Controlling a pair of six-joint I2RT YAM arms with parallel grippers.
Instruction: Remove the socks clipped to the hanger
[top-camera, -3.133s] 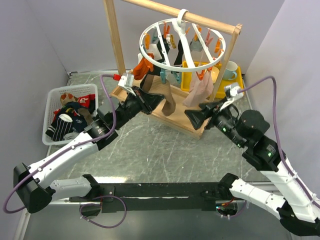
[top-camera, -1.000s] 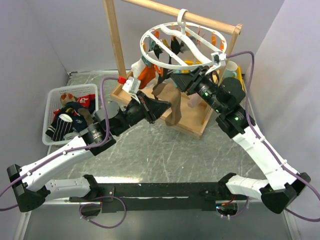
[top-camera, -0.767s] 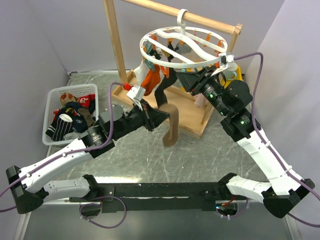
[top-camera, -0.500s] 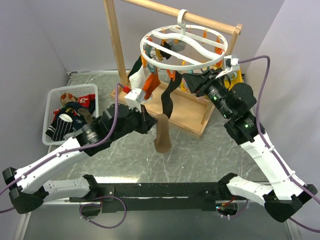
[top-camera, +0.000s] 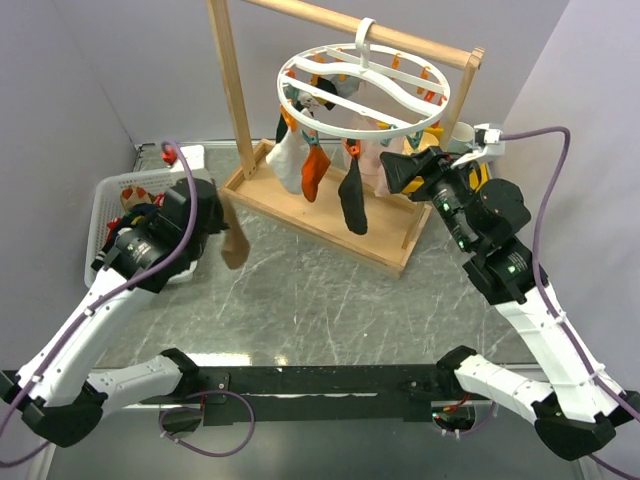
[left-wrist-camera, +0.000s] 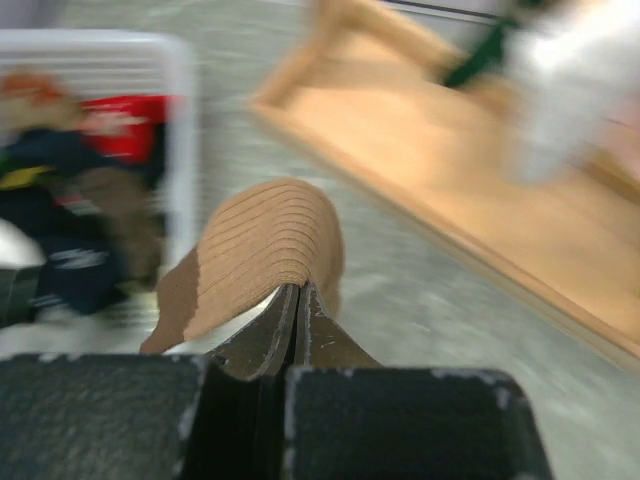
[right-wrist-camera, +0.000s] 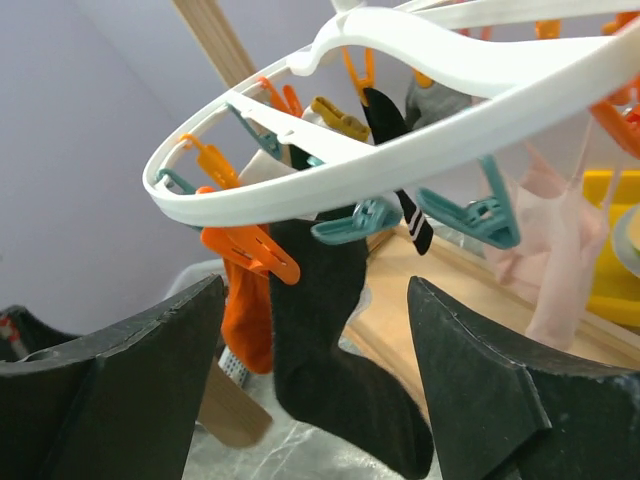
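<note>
The round white hanger (top-camera: 362, 62) hangs level by its hook, with a white sock (top-camera: 288, 165), an orange sock (top-camera: 314, 172) and a black sock (top-camera: 352, 197) clipped beneath. A brown ribbed sock (top-camera: 236, 240) dangles limp, well left of the hanger, pinched in the left tool (left-wrist-camera: 297, 300).

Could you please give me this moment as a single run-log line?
left hand: shut on brown sock, near white basket | right hand: open, facing black sock clipped to hanger

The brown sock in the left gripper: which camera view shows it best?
The left wrist view: the brown sock fills the centre, its ribs clear, pinched in the left gripper. The top view shows it small, hanging. The right wrist view: nothing certain.
</note>
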